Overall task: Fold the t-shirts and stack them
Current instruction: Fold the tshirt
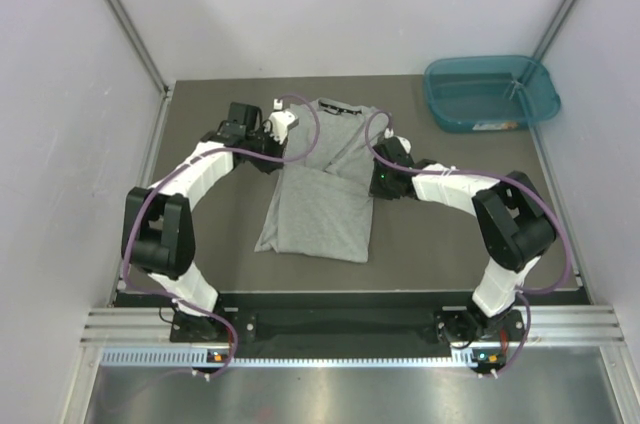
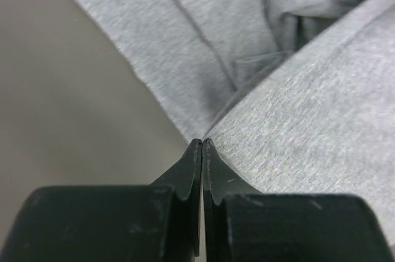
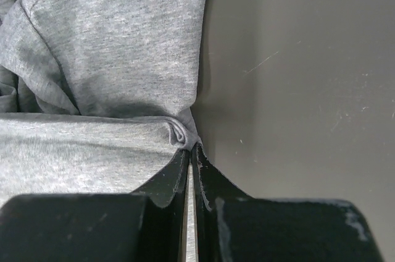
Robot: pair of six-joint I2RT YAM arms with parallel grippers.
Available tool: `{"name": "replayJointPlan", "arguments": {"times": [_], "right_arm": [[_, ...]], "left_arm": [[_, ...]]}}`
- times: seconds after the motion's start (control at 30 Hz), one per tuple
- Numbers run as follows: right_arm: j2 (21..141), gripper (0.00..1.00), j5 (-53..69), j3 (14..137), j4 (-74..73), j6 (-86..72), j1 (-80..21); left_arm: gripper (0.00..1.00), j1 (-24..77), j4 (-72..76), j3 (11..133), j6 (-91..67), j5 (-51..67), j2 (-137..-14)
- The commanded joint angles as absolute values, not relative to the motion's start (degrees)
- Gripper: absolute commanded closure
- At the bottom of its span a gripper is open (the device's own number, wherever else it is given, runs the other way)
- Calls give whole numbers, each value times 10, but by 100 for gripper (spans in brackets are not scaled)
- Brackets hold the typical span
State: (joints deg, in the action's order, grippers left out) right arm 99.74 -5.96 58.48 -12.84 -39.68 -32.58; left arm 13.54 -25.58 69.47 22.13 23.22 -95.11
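A light grey t-shirt (image 1: 320, 209) lies partly folded in the middle of the dark table, its collar at the far end. My left gripper (image 1: 283, 151) sits at the shirt's left edge, about halfway up. In the left wrist view the gripper (image 2: 202, 142) is shut, with its tips pinching the shirt (image 2: 290, 120) at a corner where two layers meet. My right gripper (image 1: 376, 182) is at the shirt's right edge. In the right wrist view the gripper (image 3: 190, 146) is shut on a small bunched fold of the shirt (image 3: 117, 58).
A teal plastic tub (image 1: 437, 104) stands at the back right corner of the table. Pale walls with metal rails close in the left, right and far sides. Bare dark table shows on either side of the shirt.
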Motion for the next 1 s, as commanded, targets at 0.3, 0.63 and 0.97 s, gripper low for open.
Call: {"name": "replayJointPlan", "arguments": {"times": [0.3,0.63,0.97], "right_arm": [[1002,100,-67,612,-111,-402,-319],[884,34,-79,594,-192,-359,-337],[771,35,-45,433,-222,-517,-511]], "left_arm": [[78,133,-315,761,228,286,-998],[35,95,-440,720,270,284,-913],[37,137,-498,472,519,300,-708]]}}
